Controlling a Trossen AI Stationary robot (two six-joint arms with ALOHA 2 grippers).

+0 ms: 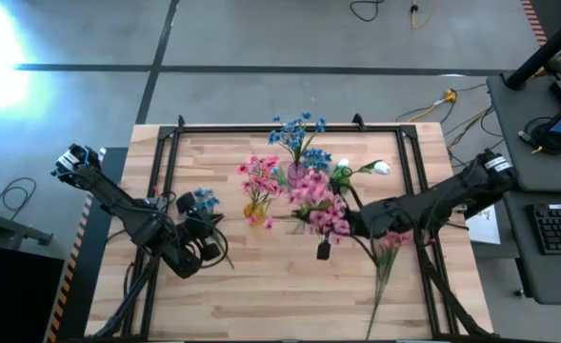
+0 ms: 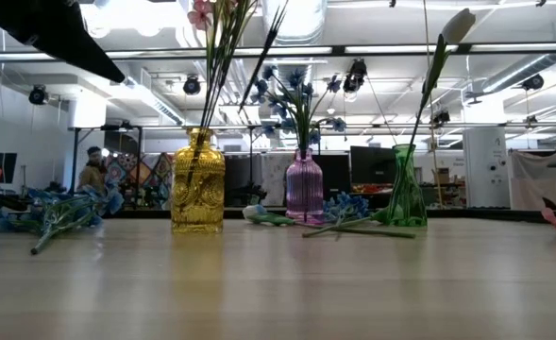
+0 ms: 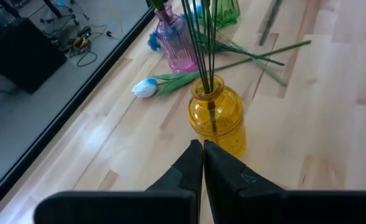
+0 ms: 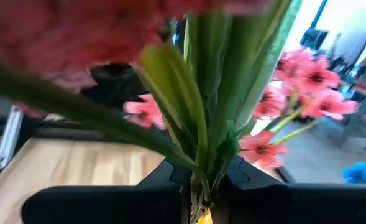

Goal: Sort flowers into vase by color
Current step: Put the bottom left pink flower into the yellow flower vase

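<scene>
A: Which step is in hand?

B: Bringing a pink spray to the pinks. The right gripper has its fingers clamped on the green stems of the held pink spray, which is lifted off the table just to the right of the yellow vase. The next move likely calls for standing the stems upright over that vase's narrow mouth and threading them in beside the stems already there, without tipping the vase.

A: And the other arm?

B: The left gripper waits on the near left of the yellow vase. Its fingers are pressed together with nothing between them.

A: What is the count, nearest first?

B: One loose pink spray lies nearer than the yellow vase and well to its right. One loose blue spray lies to the vase's left. The held spray makes two pinks outside the vase, and a pink bunch stands in it. Beyond it lies one white bud. There are three vases. The purple vase holds blue blossoms, and the green vase holds a white bud. The flat stems beside them can't be counted.
</scene>
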